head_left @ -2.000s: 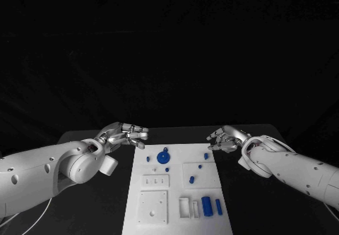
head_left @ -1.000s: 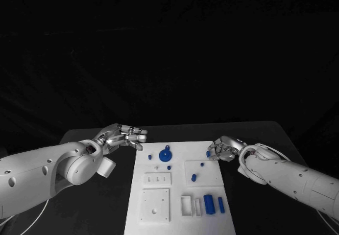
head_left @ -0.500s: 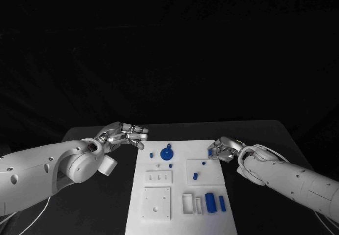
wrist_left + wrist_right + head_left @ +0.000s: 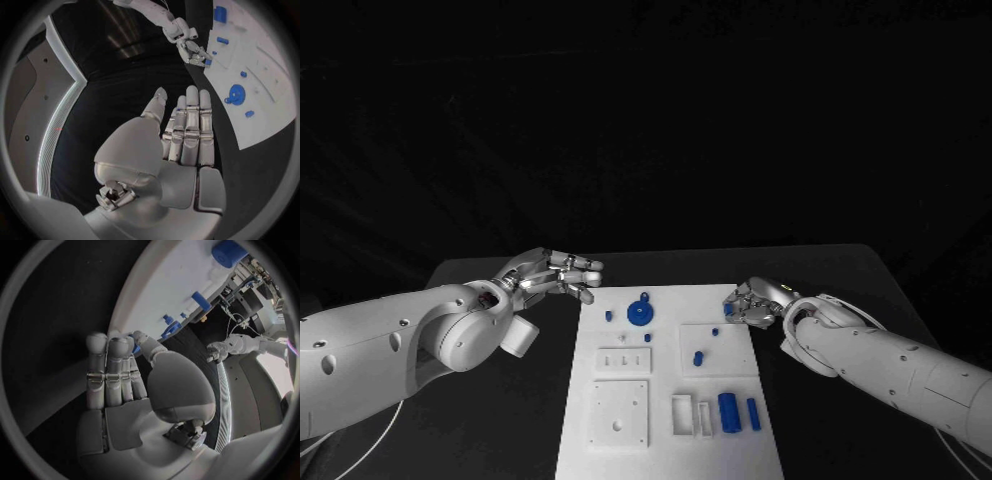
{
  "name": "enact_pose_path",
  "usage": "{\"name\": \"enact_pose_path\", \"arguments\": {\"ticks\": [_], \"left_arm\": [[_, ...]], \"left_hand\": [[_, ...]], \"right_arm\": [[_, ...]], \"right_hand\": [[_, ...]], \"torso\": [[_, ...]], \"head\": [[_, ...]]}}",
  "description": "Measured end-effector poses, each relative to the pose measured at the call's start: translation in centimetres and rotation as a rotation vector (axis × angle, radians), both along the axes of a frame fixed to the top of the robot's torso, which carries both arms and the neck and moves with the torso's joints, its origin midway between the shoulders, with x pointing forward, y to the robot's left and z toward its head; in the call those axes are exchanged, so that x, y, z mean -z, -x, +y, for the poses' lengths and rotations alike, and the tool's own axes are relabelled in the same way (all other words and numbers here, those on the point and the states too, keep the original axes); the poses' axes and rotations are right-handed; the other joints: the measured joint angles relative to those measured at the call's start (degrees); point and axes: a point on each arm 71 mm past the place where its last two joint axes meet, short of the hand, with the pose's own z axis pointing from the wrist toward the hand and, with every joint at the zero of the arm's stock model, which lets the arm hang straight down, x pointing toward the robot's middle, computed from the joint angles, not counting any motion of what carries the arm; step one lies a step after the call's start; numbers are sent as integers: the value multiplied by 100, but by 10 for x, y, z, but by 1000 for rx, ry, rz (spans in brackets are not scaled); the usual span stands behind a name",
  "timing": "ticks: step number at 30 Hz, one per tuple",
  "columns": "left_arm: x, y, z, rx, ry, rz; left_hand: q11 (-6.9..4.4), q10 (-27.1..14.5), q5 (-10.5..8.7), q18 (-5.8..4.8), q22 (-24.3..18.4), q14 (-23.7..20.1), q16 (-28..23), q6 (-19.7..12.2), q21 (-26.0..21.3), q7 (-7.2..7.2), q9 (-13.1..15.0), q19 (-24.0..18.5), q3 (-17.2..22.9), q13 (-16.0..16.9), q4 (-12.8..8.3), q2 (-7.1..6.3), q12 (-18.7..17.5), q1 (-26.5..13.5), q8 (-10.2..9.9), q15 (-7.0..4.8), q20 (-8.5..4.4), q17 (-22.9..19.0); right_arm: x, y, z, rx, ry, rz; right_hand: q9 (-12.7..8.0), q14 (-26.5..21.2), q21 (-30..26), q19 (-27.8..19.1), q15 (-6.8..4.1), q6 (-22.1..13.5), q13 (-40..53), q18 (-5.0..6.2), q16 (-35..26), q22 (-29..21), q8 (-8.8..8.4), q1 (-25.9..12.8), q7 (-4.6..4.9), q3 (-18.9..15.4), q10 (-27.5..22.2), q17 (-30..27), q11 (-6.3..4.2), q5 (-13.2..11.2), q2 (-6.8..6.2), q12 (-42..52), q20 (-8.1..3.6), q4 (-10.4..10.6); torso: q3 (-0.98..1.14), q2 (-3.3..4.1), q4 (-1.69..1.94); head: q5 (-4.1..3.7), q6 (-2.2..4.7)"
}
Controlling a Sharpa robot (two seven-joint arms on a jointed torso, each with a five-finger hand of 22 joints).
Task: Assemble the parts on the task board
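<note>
The white rectangular task board (image 4: pixel 668 380) lies lengthwise in the middle of the black table (image 4: pixel 473 275), running away from the robot. At its near end stand a thick blue cylinder (image 4: pixel 728 412) and, just right of it, a thinner blue rod (image 4: pixel 753 414), with pale open-topped trays (image 4: pixel 691 416) to their left and a white square plate with a small hole (image 4: pixel 619 412) further left. Moving up the board, there's a short blue peg (image 4: pixel 698 357) on a raised white square, then a row of slots (image 4: pixel 625 361) to its left. Further on, a round blue disc with a small tab (image 4: pixel 640 314) sits near the far end, a small blue stud (image 4: pixel 609 315) just left of it.

Out at the far right edge, the silver right hand (image 4: pixel 756 303) is curled over the board's rim, its fingertips closing on a small blue piece (image 4: pixel 135 347) — I can't tell whether it's gripped. Across at the far left corner, the silver left hand (image 4: pixel 560 275) hovers off the board, fingers straight and pressed side by side, holding nothing.
</note>
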Motion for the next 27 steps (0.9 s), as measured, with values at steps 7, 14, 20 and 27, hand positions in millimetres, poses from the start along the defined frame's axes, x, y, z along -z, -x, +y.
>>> {"name": "enact_pose_path", "arguments": {"ticks": [7,14,20,27], "left_arm": [[0,0,0,0,-1,2],[0,0,0,0,-2,4],[0,0,0,-1,-3,5],[1,-1,1,-3,-10,8]], "left_hand": [[20,-21,0,0,-6,0,-24,0,0,0,0,0,0,0,0,0,0,0,0,0,0,0],[1,-40,0,0,-14,0,-24,0,0,0,0,0,0,-1,0,0,0,0,0,0,0,0],[1,-40,0,0,-14,0,-24,0,0,0,0,0,0,0,0,0,0,0,0,0,0,-1],[-16,-24,0,0,-13,16,0,17,35,-17,5,0,-13,-1,13,3,0,-2,0,-15,0,30]], "right_arm": [[-1,0,-1,16,-2,-13],[-2,-1,-1,35,-8,-30],[-3,-1,0,44,-19,-42],[-10,1,6,39,-36,-60]], "right_hand": [[18,-41,125,1,-40,478,16,0,13,0,-43,-7,-129,466,0,49,-65,-494,12,0,-43,-25],[20,-23,239,1,-59,549,22,1,94,-1,-23,-32,-134,583,40,132,-105,-522,36,0,-84,1],[21,-19,260,1,-62,551,37,1,101,-1,-15,-45,-135,497,40,198,-105,-493,48,0,-84,30],[23,-20,285,2,-62,558,45,1,154,-1,-14,-46,-140,429,41,257,-104,-358,48,0,-84,75]], "torso": [[1,-1,-2],[1,-1,-2],[-1,-2,-2],[0,-10,-17]], "head": [[-3,-2],[-15,-6],[-24,-14],[-15,0]]}}
